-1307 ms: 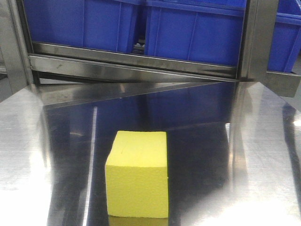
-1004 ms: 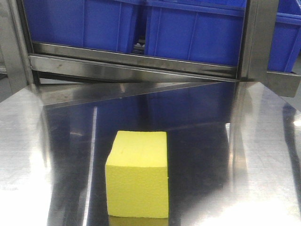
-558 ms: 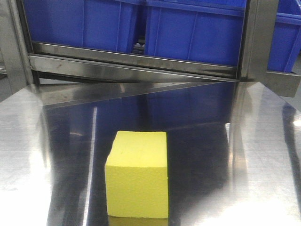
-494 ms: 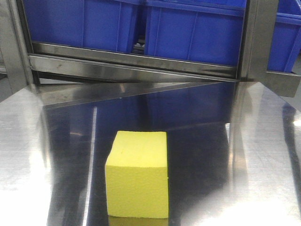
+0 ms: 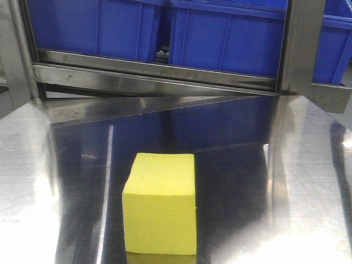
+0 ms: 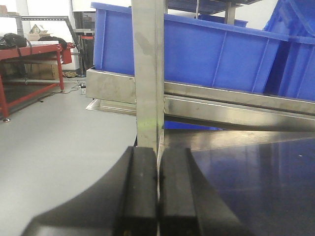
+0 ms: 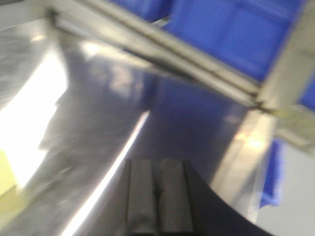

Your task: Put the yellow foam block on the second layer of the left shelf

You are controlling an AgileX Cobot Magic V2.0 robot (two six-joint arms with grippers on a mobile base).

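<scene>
The block (image 5: 160, 206) sits on the shiny metal desk (image 5: 297, 209), close to the front edge and a little left of the middle. Nothing touches it. It rests flat, with one short face turned to the front camera. Behind it, well apart, is the shelf (image 5: 154, 77) with big blue bins (image 5: 225, 41) on it.

The left claw (image 6: 157, 196) has its two black pads pressed together with nothing between them. It points at a metal post (image 6: 147, 73) of the shelf, and its camera does not see the block. The right claw (image 7: 157, 201) is pressed together too, and it holds nothing. Its picture is blurry. A bit of yellow at the left edge (image 7: 6, 189) is most likely the block, so it seems to lie to the left of that claw.

The block is foam, so it should be very light. It looks a little soft and would dent if squeezed too hard. Its sides look grainy and dull, not slippery, so a soft pinch should hold it. The desk is smooth, so a push from only one side could make the block slide away.

A good place to hold it is the left and right faces, near their middle. The claw would need to spread wider than the block first.
</scene>
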